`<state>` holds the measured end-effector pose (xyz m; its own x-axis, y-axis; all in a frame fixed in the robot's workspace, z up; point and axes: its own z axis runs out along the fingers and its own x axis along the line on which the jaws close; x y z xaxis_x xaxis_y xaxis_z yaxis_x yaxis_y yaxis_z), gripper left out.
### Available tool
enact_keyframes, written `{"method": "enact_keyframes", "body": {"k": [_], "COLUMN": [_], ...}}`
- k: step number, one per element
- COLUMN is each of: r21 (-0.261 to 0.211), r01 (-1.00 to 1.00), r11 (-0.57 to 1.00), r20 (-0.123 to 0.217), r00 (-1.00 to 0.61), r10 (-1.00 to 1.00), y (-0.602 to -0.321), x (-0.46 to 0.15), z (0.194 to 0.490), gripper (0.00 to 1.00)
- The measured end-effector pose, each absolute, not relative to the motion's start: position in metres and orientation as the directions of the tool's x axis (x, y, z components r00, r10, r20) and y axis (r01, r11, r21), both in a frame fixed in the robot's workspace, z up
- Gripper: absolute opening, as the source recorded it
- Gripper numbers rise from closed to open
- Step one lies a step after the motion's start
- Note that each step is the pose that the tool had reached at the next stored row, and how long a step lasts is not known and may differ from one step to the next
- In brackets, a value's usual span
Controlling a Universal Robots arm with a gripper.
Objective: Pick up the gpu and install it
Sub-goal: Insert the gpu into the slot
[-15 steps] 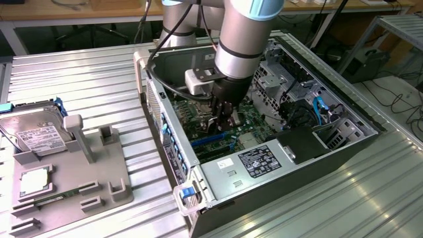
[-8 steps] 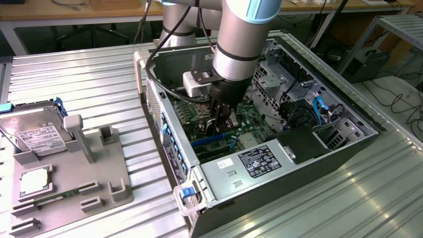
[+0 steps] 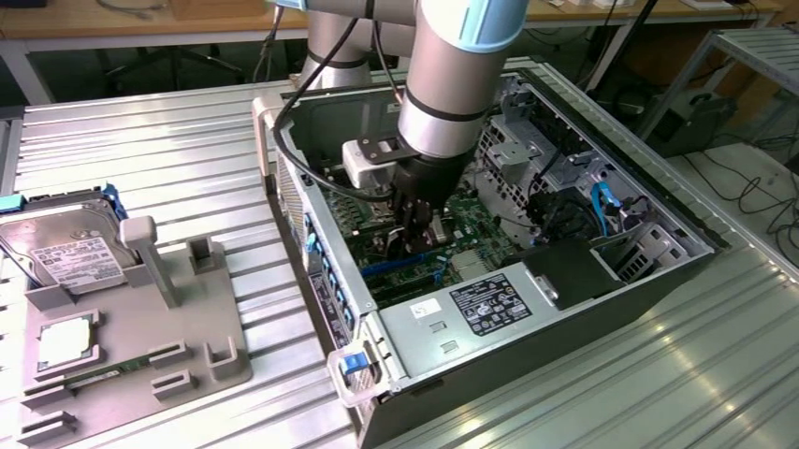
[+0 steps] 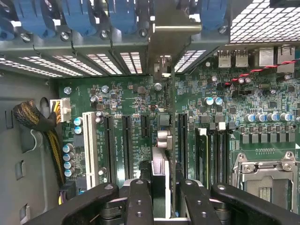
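**Desk:** Where is the gpu at this moment?

**Arm:** Inside the open computer case (image 3: 312,187), clamped in my pincer (image 4: 165,202). The wrist view looks along the gpu (image 4: 172,108) edge-on. It is a thin upright line running away from my fingers (image 4: 140,201) to its silver bracket (image 4: 174,18) at the rear wall of vents. In the exterior view my pincer (image 3: 418,229) hangs low over the motherboard (image 4: 131,98), near the middle of the case.

**Desk:** Is it seated?

**Arm:** I cannot tell. Its lower edge is hidden, and it runs just beside a long black slot (image 4: 182,140).

**Desk:** What does this step call for?

**Arm:** In my judgement, a card held plumb and parallel to the slot, the bracket lined up with its gap in the rear wall, and straight, even pressure. A tilt could jam one corner or scrape nearby parts.

**Desk:** And outside the case?

**Arm:** At nine o'clock from the case in the exterior view, a grey tray (image 3: 187,327) with a hard drive (image 3: 63,248) sits on the ribbed metal worktop (image 3: 163,140).
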<state>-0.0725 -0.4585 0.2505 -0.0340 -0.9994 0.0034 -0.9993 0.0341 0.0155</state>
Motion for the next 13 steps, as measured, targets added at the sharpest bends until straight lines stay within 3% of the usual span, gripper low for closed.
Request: {"method": "enact_keyframes", "body": {"k": [13], "r21": [0.016], "r01": [-0.999], "r11": [0.034], "r20": [0.003], "r00": [-0.034], "r10": [-0.999], "y": [-0.4569], "x": [-0.0726], "z": [0.2453], "gripper": [0.28]}}
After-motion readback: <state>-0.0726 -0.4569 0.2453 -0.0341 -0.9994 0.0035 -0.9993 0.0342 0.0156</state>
